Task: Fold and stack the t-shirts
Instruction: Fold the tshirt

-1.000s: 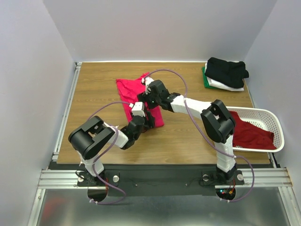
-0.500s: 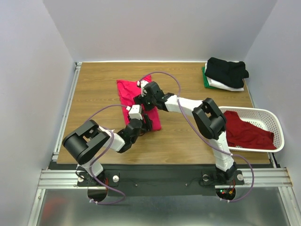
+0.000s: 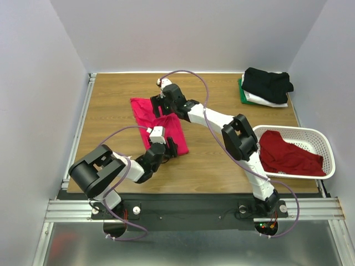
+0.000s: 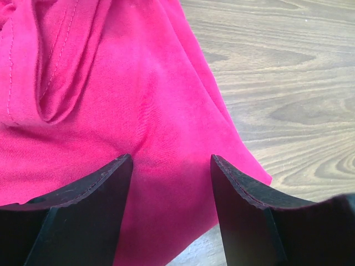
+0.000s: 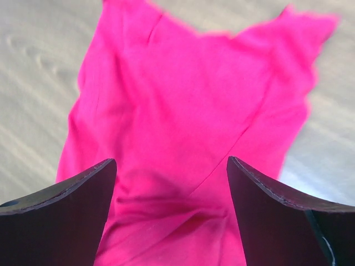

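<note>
A bright pink-red t-shirt [image 3: 161,126] lies as a long strip left of the table's middle. My left gripper [image 3: 170,147] is open over the shirt's near right corner. In the left wrist view the cloth [image 4: 138,111] lies flat between and under the gripper [image 4: 171,166]. My right gripper [image 3: 161,107] is open over the shirt's far end. The right wrist view shows a low crease of cloth [image 5: 183,205] between the two fingers of the gripper [image 5: 172,166]. A darker red shirt [image 3: 291,158] lies in the basket. Folded black [image 3: 267,82], white [image 3: 269,100] and green [image 3: 242,91] shirts are stacked at the back right.
The white perforated basket [image 3: 328,152] stands at the right edge of the table. The right arm reaches from its base across the middle of the table to the shirt. Bare wooden tabletop [image 3: 222,166] shows in front and at the far left [image 3: 111,88].
My right gripper has moved to the far left and my left gripper has shifted left. The pink-red shirt has slid left with them and lies a little shorter.
</note>
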